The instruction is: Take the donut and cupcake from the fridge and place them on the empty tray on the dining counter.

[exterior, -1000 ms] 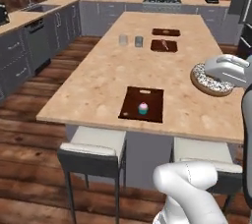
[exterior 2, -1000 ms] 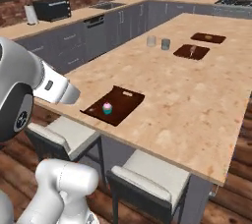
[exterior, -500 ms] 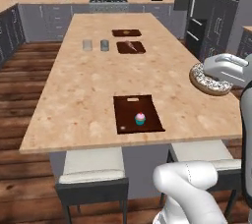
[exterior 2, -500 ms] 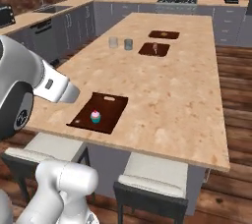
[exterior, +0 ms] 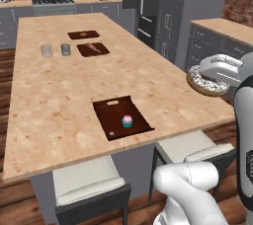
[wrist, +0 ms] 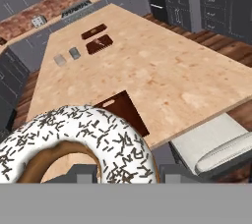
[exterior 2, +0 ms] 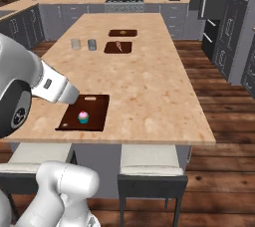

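Note:
The white-iced, sprinkled donut [exterior: 203,85] hangs in my gripper [exterior: 212,75], which is shut on it, just off the dining counter's [exterior: 59,95] near right corner. In the hand view the donut [wrist: 74,137] looms large at the lower left, over my gripper [wrist: 129,175]. The dark brown tray [exterior: 114,110] lies near the counter's front edge, left of the donut, and the cupcake [exterior: 127,121] stands upright on it. From the right base, the tray [exterior 2: 97,106] and cupcake [exterior 2: 83,117] sit at the near left. The dark fridge [exterior: 146,3] stands far behind.
Two more brown trays [exterior: 83,35] [exterior: 93,49] with food lie far up the counter beside two grey cups [exterior: 46,51] [exterior: 65,49]. White-cushioned stools [exterior: 90,185] [exterior: 193,148] stand under the front edge. A beige-topped cabinet run [exterior: 225,30] is close on the right.
The whole scene has shifted as the base swung round the counter's end, so the tray now lies nearer and more central. The donut stays gripped in the same pose.

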